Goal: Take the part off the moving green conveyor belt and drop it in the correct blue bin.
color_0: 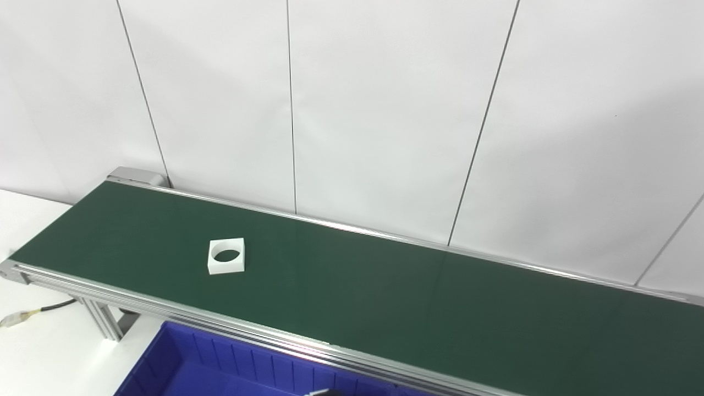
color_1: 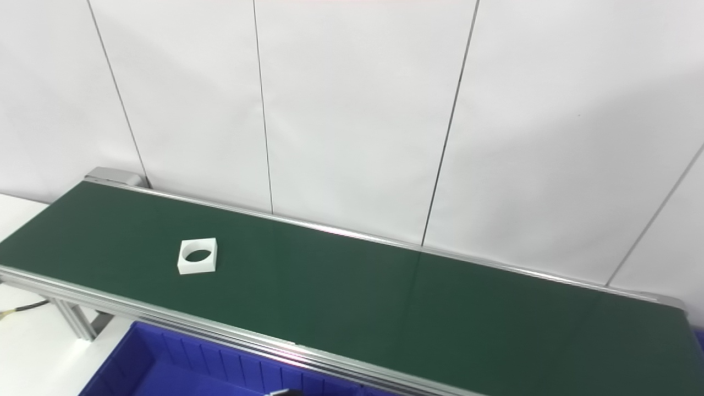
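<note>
- Left eye view: I see the white square part with a round hole [color_0: 226,256] lying flat on the green conveyor belt [color_0: 385,291], toward its left end, nearer the front rail. A blue bin [color_0: 220,363] sits just below the belt's front rail at the bottom edge. A cable [color_0: 38,312] lies on the white counter [color_0: 33,352] at left.
- Right eye view: same part [color_1: 197,256], same spot on the belt, nothing touching it. Only a sliver of one hand shows at the bottom edge, so I cannot tell their state.
</note>
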You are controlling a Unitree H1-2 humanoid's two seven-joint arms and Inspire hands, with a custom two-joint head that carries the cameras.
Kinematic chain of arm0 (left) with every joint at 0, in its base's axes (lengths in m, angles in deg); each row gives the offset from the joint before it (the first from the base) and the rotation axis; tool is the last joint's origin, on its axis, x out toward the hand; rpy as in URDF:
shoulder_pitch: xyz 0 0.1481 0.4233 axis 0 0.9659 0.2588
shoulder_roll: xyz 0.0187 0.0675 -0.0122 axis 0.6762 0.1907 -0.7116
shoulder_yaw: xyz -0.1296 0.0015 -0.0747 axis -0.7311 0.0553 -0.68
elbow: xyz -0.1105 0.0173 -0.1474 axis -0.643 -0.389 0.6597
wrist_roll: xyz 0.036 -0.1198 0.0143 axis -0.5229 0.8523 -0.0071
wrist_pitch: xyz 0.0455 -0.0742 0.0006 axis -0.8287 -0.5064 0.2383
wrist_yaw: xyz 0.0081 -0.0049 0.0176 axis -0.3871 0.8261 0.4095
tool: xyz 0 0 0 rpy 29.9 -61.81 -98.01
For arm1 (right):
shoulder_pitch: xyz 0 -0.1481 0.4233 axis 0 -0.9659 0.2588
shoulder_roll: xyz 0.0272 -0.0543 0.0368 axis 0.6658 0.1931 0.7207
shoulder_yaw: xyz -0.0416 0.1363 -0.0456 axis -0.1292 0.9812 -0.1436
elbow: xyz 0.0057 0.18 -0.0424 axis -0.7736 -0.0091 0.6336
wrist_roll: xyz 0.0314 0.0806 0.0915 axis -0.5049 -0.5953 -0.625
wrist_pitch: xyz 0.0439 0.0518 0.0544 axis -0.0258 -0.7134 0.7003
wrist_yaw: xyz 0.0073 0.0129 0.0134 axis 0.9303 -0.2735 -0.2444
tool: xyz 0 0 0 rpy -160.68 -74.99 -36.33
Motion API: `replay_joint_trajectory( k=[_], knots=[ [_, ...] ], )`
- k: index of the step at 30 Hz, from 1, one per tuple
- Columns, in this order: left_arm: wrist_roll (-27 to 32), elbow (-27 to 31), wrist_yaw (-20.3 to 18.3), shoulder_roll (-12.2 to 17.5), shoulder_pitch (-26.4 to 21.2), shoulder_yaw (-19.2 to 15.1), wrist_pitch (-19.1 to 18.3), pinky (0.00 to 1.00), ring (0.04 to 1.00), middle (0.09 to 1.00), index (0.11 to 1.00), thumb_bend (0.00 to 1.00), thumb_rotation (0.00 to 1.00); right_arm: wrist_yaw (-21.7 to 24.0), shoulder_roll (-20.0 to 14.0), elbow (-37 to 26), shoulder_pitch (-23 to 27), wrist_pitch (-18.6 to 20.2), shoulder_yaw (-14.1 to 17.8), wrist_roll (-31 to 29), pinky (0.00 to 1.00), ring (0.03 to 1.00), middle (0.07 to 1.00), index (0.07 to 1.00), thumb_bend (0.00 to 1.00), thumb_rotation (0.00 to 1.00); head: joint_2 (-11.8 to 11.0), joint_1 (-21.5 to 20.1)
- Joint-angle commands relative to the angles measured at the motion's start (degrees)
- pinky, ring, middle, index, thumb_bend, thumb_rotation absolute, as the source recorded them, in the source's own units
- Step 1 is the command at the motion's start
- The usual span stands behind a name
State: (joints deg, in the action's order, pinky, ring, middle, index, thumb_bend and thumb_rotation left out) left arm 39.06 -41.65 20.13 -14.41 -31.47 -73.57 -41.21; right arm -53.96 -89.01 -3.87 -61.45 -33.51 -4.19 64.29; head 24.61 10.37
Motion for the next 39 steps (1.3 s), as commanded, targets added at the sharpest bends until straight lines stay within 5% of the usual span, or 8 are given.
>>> replay_joint_trajectory(
  k=[1,17,26,33,39],
  knots=[
    [-0.50,2.11,-0.02,-0.03,-0.31,0.03,0.86,0.53,0.573,0.641,0.680,0.72,0.00,-0.16,0.07,-1.22,0.65,-2.28,-0.10,0.36,0.60,0.712,0.766,0.782,0.69,0.00,0.05,0.05],
    [0.51,7.15,-3.89,2.90,-0.49,2.71,-1.47,0.53,0.566,0.631,0.689,0.78,0.00,0.13,0.91,-2.42,0.46,-2.27,-0.02,0.26,0.61,0.717,0.768,0.780,0.70,0.00,1.87,-2.67],
    [3.20,18.68,-11.30,10.32,-3.63,7.01,-5.24,0.51,0.548,0.599,0.635,0.86,0.00,-0.60,1.06,-2.45,0.58,-2.26,-0.50,1.26,0.62,0.719,0.774,0.789,0.70,0.00,2.32,-3.20],
    [5.86,25.05,-15.90,15.60,-7.78,8.43,-8.68,0.57,0.597,0.647,0.672,0.80,0.06,-1.02,1.39,-1.50,1.24,-2.26,-0.57,1.36,0.62,0.720,0.775,0.788,0.69,0.00,2.01,-2.62],
    [7.15,30.01,-13.27,14.59,-10.98,6.45,-12.32,0.55,0.587,0.659,0.673,0.80,0.07,-1.28,1.45,-0.73,2.14,-2.27,-1.06,1.67,0.60,0.715,0.772,0.783,0.69,0.00,2.04,-2.67]
  ],
)
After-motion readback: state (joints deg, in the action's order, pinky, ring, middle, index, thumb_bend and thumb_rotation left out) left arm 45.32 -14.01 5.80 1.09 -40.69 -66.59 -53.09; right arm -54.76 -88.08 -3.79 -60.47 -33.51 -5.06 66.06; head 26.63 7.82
